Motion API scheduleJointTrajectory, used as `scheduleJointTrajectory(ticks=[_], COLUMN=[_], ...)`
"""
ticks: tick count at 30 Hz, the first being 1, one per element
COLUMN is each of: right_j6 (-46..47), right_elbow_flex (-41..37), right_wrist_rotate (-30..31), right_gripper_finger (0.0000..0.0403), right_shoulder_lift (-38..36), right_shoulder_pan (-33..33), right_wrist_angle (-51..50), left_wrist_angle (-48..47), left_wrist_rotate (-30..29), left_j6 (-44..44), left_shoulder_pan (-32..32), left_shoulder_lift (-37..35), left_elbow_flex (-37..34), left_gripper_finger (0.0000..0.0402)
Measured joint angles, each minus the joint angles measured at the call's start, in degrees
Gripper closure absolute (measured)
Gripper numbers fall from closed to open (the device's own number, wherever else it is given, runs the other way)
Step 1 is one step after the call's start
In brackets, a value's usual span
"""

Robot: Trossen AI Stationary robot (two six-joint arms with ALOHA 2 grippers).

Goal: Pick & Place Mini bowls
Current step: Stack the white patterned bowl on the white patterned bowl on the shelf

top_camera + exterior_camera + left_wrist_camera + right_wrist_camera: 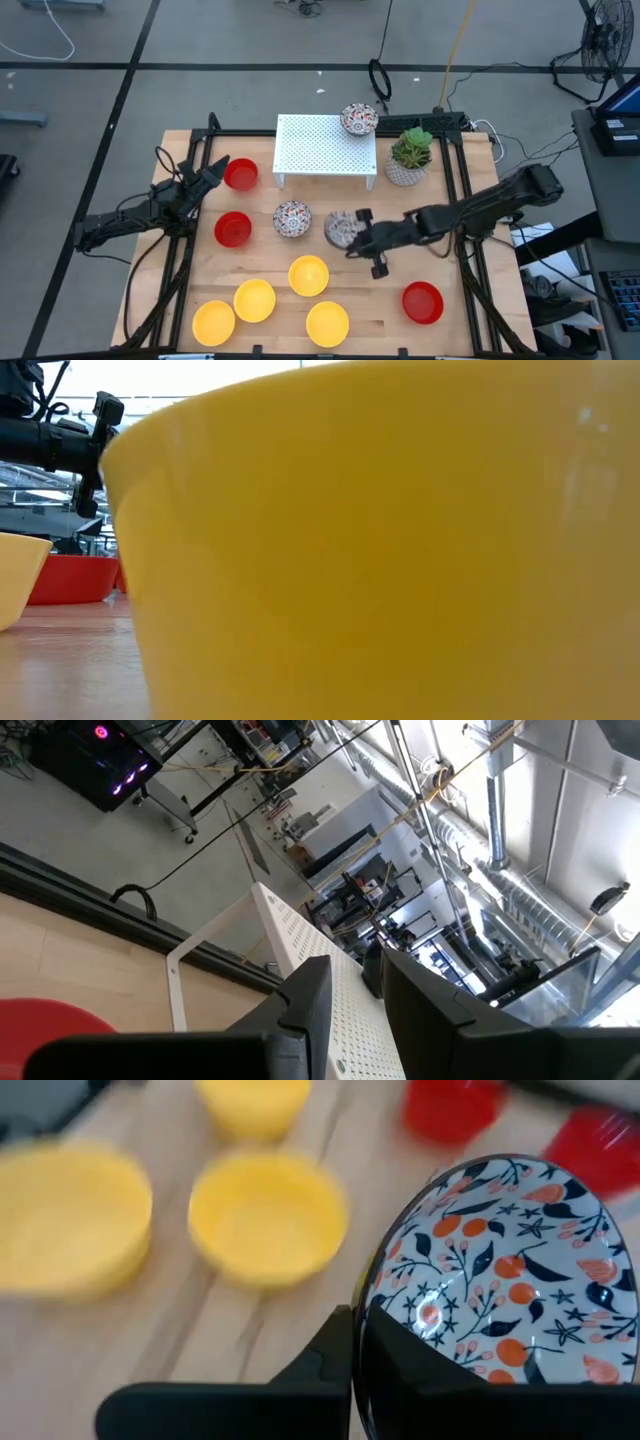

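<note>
One floral bowl (pixel 500 1280) pinched (rim) by right jaws (pixel 358 1345), wrist and high views.

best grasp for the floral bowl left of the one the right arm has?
Pinch the rim of the floral bowl, coming straight down: it sits upright and open, wall thin enough for one finger inside, one outside. Take its front edge; a red bowl sits left, the right gripper with its bowl right.

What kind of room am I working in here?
Likely a lab or workshop: bare ducts overhead, cables across a grey floor, a fan and a laptop beside the wooden table.
</note>
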Motion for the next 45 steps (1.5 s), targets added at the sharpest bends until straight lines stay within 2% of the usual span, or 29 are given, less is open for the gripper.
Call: scheduleJointTrajectory(ticks=[6,9,16,19,22,25,32,45], right_j6=[-2.3,-2.6,-1.4,0.6,2.9,1.8,0.3,-3.1], right_elbow_flex=[5.0,7.9,18.5,22.8,25.8,27.4,28.3,28.3], right_wrist_rotate=[11.3,12.9,12.6,9.4,6.4,6.6,6.6,6.6], right_gripper_finger=[0.04,0.04,0.04,0.04,0.04,0.04,0.0401,0.04], right_shoulder_lift=[-8.0,-10.2,-9.3,-6.2,-2.7,0.9,7.2,11.3], right_shoulder_pan=[-5.0,-10.4,-26.6,-33.3,-38.6,-42.0,-46.4,-47.1], right_wrist_angle=[0.9,-0.3,-12.8,-18.7,-21.0,-20.7,-20.5,-20.2], left_wrist_angle=[0.0,0.0,0.0,0.0,0.0,0.0,0.0,-0.1], left_wrist_rotate=[0.0,0.0,0.0,0.0,0.0,0.0,0.0,0.0], left_j6=[0.0,0.0,0.0,0.0,0.0,0.0,0.0,0.0], left_shoulder_pan=[0.0,0.0,0.0,0.0,0.0,0.0,0.0,0.0], left_shoulder_lift=[0.0,0.0,0.0,0.0,0.0,0.0,0.0,0.0], left_elbow_flex=[0.0,0.0,0.0,0.0,0.0,0.0,0.0,0.0], left_gripper_finger=[0.0309,0.0309,0.0309,0.0309,0.0309,0.0309,0.0309,0.0309])
